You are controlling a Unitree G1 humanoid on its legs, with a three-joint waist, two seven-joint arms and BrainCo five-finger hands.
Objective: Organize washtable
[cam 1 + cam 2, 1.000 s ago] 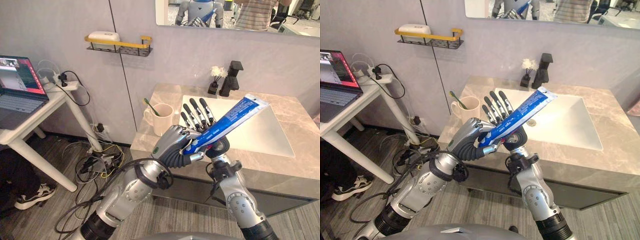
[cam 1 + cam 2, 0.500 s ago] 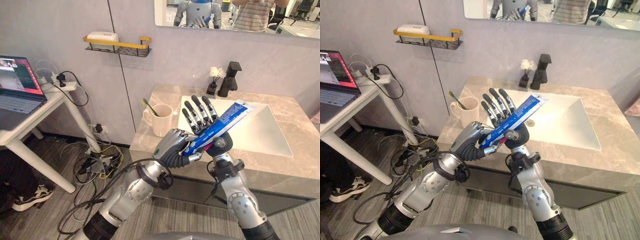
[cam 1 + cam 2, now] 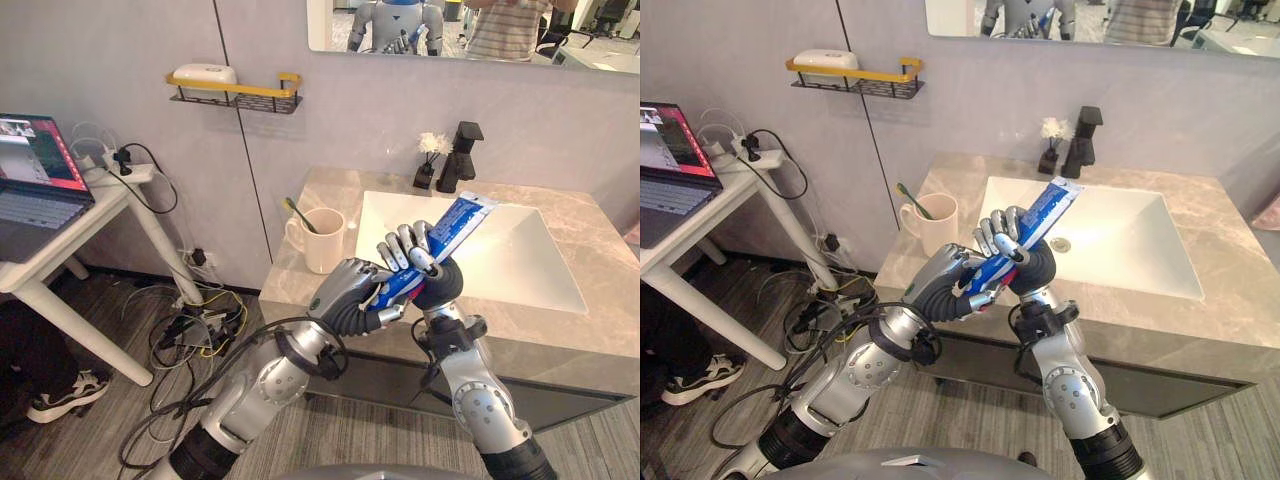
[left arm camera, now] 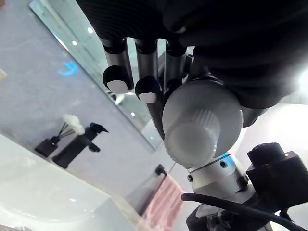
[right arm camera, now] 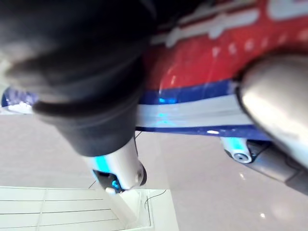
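Observation:
A blue toothpaste tube [image 3: 457, 220] slants up over the front of the washbasin counter [image 3: 296, 286]. My left hand [image 3: 345, 293] is shut on its lower, cap end. The white cap [image 4: 202, 122] shows past the curled fingers [image 4: 144, 89] in the left wrist view. My right hand [image 3: 422, 268] is curled round the middle of the tube, whose blue and red skin [image 5: 202, 77] shows close up in the right wrist view. A cream cup [image 3: 324, 240] holding a green toothbrush [image 3: 297, 213] stands on the counter just left of both hands.
A white sink basin [image 3: 520, 262] lies behind the hands, with a black faucet [image 3: 462, 156] and a small reed diffuser [image 3: 430, 160] at its back. A wall shelf [image 3: 236, 92] carries soap. A desk with a laptop [image 3: 35, 180] stands far left.
My right hand's fingers, straight behind the tube before, have curled round it. The tube has tipped a little lower and nearer the cup. The left hand keeps its hold.

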